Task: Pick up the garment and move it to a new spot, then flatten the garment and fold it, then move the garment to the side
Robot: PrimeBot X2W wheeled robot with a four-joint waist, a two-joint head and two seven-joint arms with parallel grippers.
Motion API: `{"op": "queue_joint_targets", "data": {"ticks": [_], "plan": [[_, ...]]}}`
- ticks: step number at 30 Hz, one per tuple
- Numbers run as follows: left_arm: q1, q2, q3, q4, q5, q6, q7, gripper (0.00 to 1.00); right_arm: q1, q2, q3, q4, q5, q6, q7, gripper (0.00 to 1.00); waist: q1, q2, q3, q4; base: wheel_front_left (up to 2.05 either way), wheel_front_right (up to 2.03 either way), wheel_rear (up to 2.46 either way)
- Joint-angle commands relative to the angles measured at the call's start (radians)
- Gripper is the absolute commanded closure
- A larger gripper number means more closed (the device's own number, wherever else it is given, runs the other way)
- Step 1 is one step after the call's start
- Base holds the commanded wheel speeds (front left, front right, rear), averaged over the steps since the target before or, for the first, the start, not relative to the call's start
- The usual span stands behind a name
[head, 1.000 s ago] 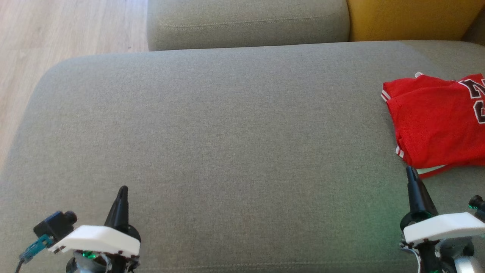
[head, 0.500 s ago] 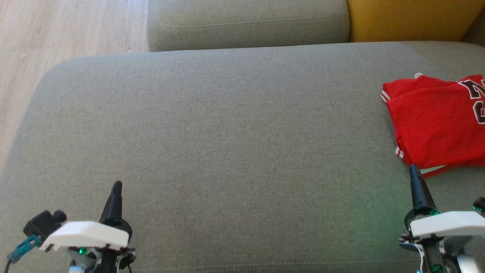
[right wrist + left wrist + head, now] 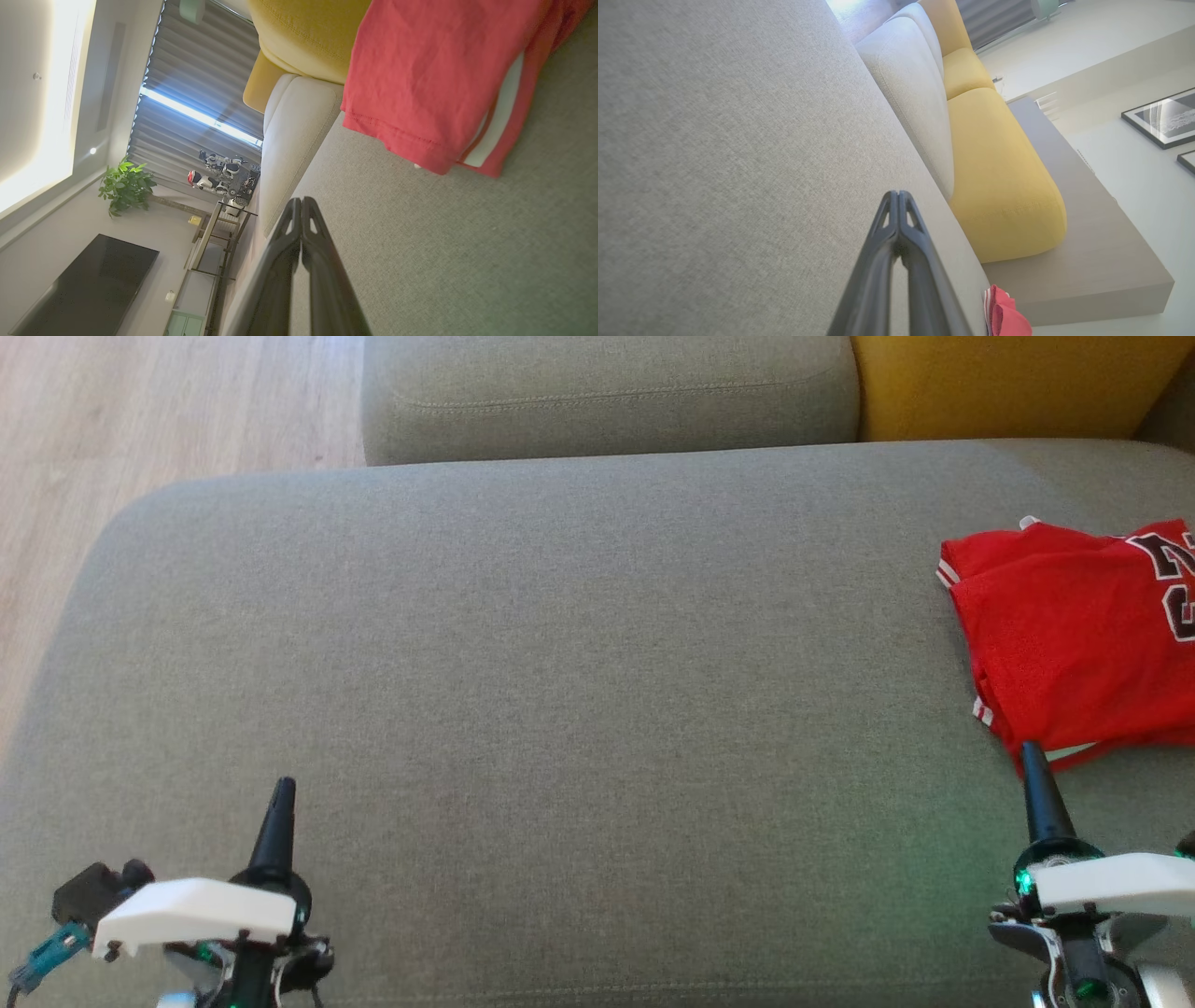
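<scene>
Grey sofa cushion (image 3: 560,709) holds the folded red garment (image 3: 1074,644) at its right side, just ahead and right of the right gripper (image 3: 1031,753), the nearer one, whose fingers (image 3: 286,233) are clenched empty, as on the left gripper (image 3: 283,789), well away.

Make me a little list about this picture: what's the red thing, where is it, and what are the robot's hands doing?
garment: red jersey, folded, dark letters
place: right side of the grey sofa seat
left hand: shut, empty, over bare seat
right hand: shut, empty, beside the jersey's near edge, not touching
behind: grey back cushion, yellow cushion
</scene>
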Motion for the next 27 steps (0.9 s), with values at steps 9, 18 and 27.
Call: {"op": "queue_joint_targets", "data": {"ticks": [9, 18, 27], "plan": [[-0.069, -0.001, 0.057, -0.024, -0.107, -0.028, 0.026, 1.0, -0.071, -0.002, 0.002, -0.008, 0.116, 0.002, 0.007, 1.0, 0.0, 0.0, -0.002, -0.001, 0.0, 0.0, 0.0], [-0.081, -0.011, 0.084, -0.019, -0.203, -0.044, 0.05, 1.0, -0.087, 0.002, -0.006, 0.013, 0.218, 0.002, 0.012, 1.0, 0.0, 0.0, -0.004, -0.002, 0.0, 0.0, 0.0], [-0.093, -0.021, 0.11, -0.014, -0.299, -0.059, 0.075, 1.0, -0.103, 0.005, -0.015, 0.033, 0.32, 0.002, 0.017, 1.0, 0.0, 0.0, -0.006, -0.002, 0.0, 0.0, 0.0]]}}
